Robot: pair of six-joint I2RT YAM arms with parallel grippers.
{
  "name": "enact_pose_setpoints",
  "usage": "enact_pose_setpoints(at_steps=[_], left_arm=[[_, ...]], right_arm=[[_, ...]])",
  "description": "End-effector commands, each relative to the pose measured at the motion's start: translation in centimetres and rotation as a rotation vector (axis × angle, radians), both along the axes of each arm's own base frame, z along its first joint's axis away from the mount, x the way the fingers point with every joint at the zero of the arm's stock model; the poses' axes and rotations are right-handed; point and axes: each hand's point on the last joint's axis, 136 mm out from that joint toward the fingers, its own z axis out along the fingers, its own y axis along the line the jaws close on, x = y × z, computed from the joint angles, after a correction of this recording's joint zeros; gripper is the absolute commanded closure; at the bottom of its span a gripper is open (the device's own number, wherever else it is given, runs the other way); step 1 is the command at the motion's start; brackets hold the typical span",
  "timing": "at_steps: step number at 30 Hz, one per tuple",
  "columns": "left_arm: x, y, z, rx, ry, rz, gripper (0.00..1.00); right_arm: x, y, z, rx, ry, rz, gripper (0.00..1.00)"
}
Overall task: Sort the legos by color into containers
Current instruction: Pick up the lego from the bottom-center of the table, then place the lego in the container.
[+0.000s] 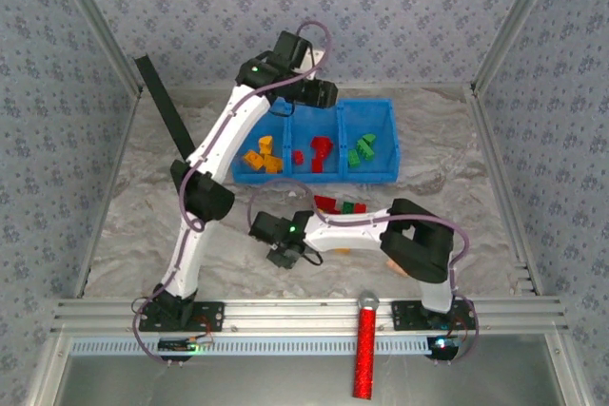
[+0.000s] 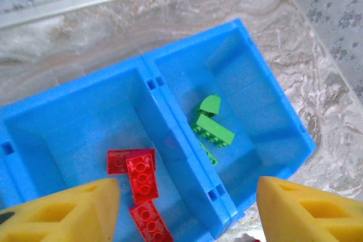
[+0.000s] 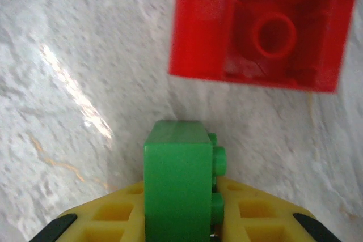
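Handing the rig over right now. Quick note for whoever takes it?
Left gripper: open, empty, above the blue bin.
Right gripper: shut on a green brick, close to the table; a red brick lies just ahead.
Done: yellow/orange bricks in the left compartment, red bricks middle, green bricks right.
Left: bin the held brick, then the loose bricks by the right arm.

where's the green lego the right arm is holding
In the right wrist view the green lego is pinched between the right fingers at bottom centre, with a red lego lying on the table just beyond it, toward the upper right.
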Motion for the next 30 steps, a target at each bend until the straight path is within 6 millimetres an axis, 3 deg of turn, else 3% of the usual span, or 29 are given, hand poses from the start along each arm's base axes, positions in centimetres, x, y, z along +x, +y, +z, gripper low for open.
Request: enact_pose_setpoints(at_steps=[1, 5, 10, 16, 20, 25, 28, 30], left_arm=[[-1.4, 2.7, 5.7, 0.009, -0.121, 0.012, 0.34], [-2.2, 6.0, 7.1, 0.121, -0.179, 0.063, 0.32], [-3.5, 9.9, 6.5, 0.26, -0.182, 0.117, 0.31], [-7.8, 12.6, 2.2, 0.304, -0.186, 0.102, 0.29], [-11.3, 14.3, -1.1, 0.307, -0.093, 0.11, 0.29], [-15.6, 15.5, -5.3, 0.301, 0.036, 0.096, 0.29], [-17.7, 16.1, -7.6, 0.301, 0.095, 0.086, 0.29], [-19.1, 16.1, -8.7, 0.305, 0.119, 0.06, 0.29]], right_arm=[[-0.2, -1.5, 3.4, 0.042, 0.029, -0.004, 0.76], [0.1, -3.9, 6.6, 0.104, 0.057, -0.041, 0.76], [3.6, -8.8, 10.0, 0.19, 0.036, -0.196, 0.76], [9.2, -16.4, 14.3, 0.281, -0.068, -0.44, 0.72], [12.8, -21.2, 15.4, 0.278, -0.147, -0.621, 0.71], [16.1, -24.1, 14.9, 0.218, -0.178, -0.717, 0.72], [17.7, -24.9, 13.8, 0.177, -0.176, -0.735, 0.72], [19.4, -24.8, 14.4, 0.177, -0.204, -0.741, 0.72]])
